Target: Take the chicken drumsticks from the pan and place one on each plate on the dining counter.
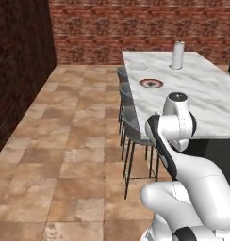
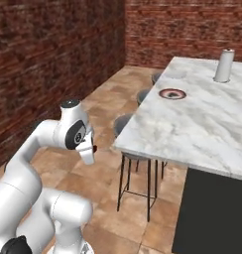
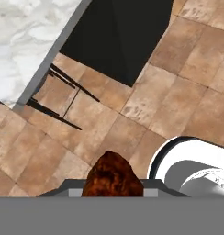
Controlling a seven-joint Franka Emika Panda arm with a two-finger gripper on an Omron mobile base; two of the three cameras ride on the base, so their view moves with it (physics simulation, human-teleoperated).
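Observation:
In the hand view a brown glazed chicken drumstick [image 3: 112, 176] sits between the fingertips of my gripper [image 3: 113, 189], which is shut on it, hanging over the tiled floor beside the dining counter's corner [image 3: 22, 41]. In the right base view the gripper [image 2: 91, 149] is hanging at the raised end of the folded arm, left of the counter [image 2: 192, 124], with a reddish bit of the drumstick [image 2: 95, 148] at its tip. One plate [image 1: 151, 83] [image 2: 172, 94] with a reddish rim lies on the counter [image 1: 206, 94], far ahead of the gripper. The pan is out of view.
A white paper-towel roll [image 1: 177, 55] [image 2: 224, 65] stands at the counter's far end. Several grey stools [image 1: 132, 123] [image 2: 127, 124] line the counter's left side, thin black legs [image 3: 63, 98] below. Brick walls close the left and back. Open tiled floor [image 1: 65, 155] lies left.

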